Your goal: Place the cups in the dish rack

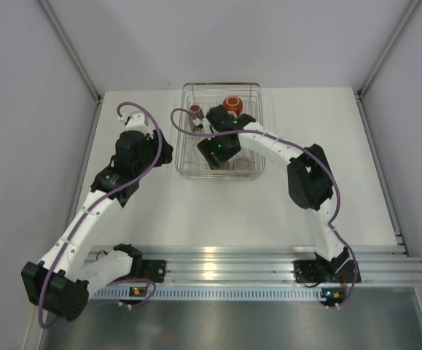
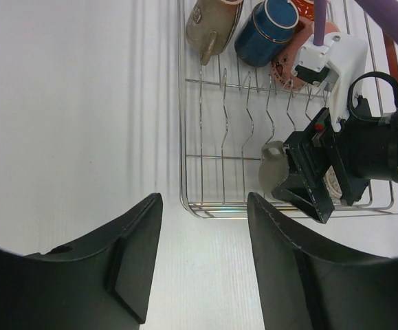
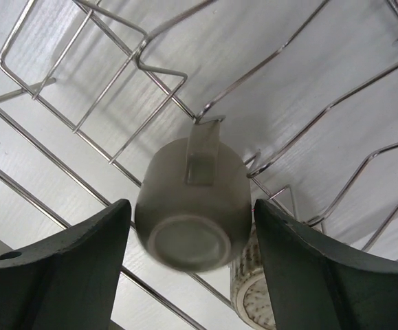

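Observation:
The dish rack (image 1: pixel 184 135), a silver wire basket, stands at the table's far middle. In the right wrist view an olive-grey cup (image 3: pixel 192 213) lies bottom-up on the rack wires (image 3: pixel 109 89), blurred. My right gripper (image 3: pixel 192 254) is open around this cup, with a gap at each finger. A speckled cup (image 3: pixel 253 302) lies just beside it. The left wrist view shows a beige cup (image 2: pixel 209 20), a dark blue cup (image 2: pixel 266 31) and a spotted pink one (image 2: pixel 286 67) in the rack. My left gripper (image 2: pixel 202 254) is open and empty over bare table beside the rack's corner (image 2: pixel 192 203).
An orange cup (image 1: pixel 232 104) and a brownish cup (image 1: pixel 195 112) sit at the rack's far end. The right arm (image 1: pixel 309 175) arches in from the right. White walls and metal posts close in the table on both sides, and a rail runs along the near edge.

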